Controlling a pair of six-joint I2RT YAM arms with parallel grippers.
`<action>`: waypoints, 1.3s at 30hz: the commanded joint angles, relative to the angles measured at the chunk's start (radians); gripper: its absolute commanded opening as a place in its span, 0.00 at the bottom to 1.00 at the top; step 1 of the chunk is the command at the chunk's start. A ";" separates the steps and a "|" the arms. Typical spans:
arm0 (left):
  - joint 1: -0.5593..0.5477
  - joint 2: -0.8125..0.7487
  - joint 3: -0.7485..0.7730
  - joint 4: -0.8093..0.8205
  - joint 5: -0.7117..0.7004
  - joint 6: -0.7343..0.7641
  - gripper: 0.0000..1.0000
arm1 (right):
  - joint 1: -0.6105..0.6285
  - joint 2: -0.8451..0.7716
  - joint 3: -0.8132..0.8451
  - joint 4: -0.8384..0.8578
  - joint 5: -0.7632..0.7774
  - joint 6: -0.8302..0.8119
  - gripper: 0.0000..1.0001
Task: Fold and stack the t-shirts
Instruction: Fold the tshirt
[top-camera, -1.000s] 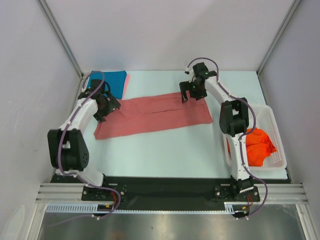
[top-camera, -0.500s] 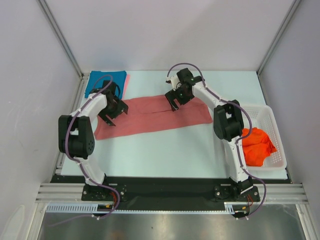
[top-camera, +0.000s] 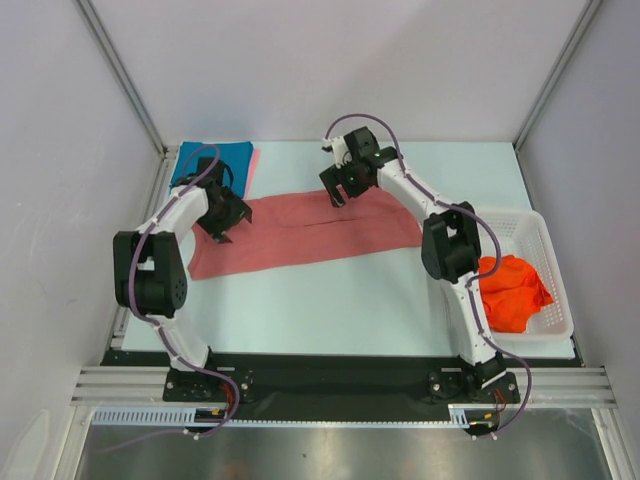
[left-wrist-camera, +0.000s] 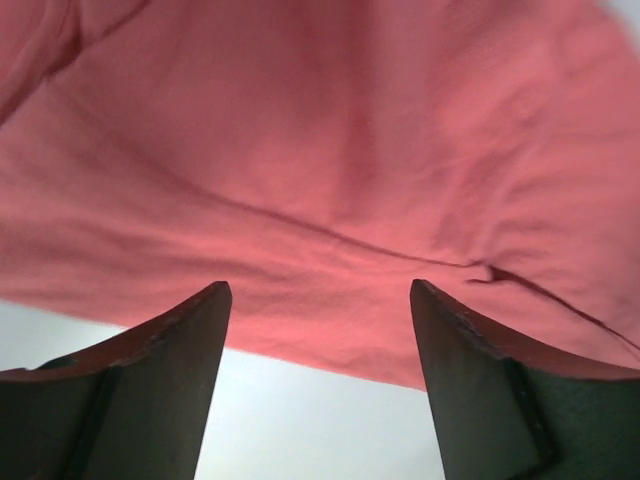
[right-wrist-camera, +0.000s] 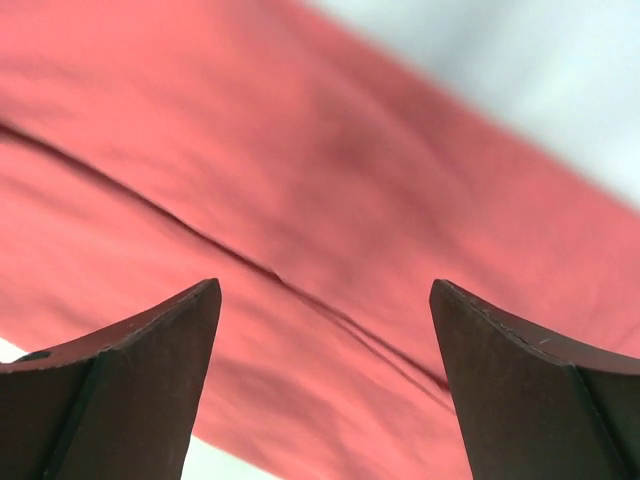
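The salmon-red t-shirt (top-camera: 310, 230) lies flat on the table as a long folded strip. My left gripper (top-camera: 222, 225) is open and empty just above its left end; the left wrist view shows the cloth (left-wrist-camera: 330, 160) and its edge between the fingers. My right gripper (top-camera: 338, 192) is open and empty over the strip's far edge near the middle; the right wrist view shows the cloth (right-wrist-camera: 330, 200) with a fold line. A folded teal-blue shirt (top-camera: 215, 160) rests on a light pink one (top-camera: 254, 163) at the back left. Orange-red shirts (top-camera: 510, 290) lie in the basket.
The white lattice basket (top-camera: 545, 240) stands at the right edge of the table. Grey walls with metal rails enclose the table on three sides. The light table (top-camera: 330, 300) lies between the strip and the arm bases.
My right gripper has moved left along the shirt's far edge, from the right end to near the middle. My left gripper has shifted slightly right onto the left end. The shirt has not moved.
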 joint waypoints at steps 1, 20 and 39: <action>0.040 -0.073 0.037 0.183 0.127 0.178 0.75 | 0.049 0.001 0.090 0.120 -0.015 0.184 0.89; 0.109 -0.154 0.000 0.216 0.080 0.390 0.67 | 0.215 0.343 0.325 0.695 -0.226 0.903 0.41; 0.138 -0.265 -0.170 0.266 0.162 0.415 0.67 | 0.236 0.353 0.285 0.655 -0.040 0.832 0.46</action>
